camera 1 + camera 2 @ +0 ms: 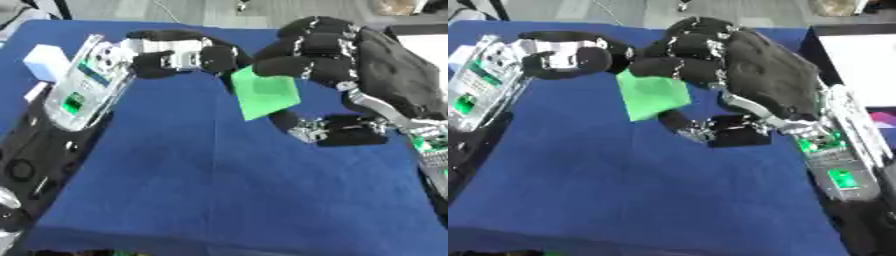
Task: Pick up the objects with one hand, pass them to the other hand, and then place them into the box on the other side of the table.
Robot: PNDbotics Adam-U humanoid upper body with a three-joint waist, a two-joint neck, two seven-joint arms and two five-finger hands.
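the green block point(264, 93) is up off the blue tablecloth point(219, 190), held in the air near the middle of the table, between my two hands. my right hand point(350, 60) has it: the fingers point(302, 67) curl over its upper edge from the right and my thumb point(293, 125) comes up under its lower corner, so the block is pinched top and bottom. it hangs tilted, its flat green face turned toward the camera.

my left hand point(179, 52) comes in from the left, level with the block's upper left corner. its fingers point(223, 57) are bent and reach right up to that corner, but i cannot tell whether they touch it or sit just beside it, and i see nothing clamped in them.

what matters for the handover, as i judge it: the free side of the block is its left edge and the lower left part of the face, which point toward my left hand, while the upper edge is buried under my right fingers. so the right hand should keep the block while the left hand moves away empty. if my right fingers give way the block would likely drop onto the cloth.

a white box point(45, 61) sits at the far left edge of the table.
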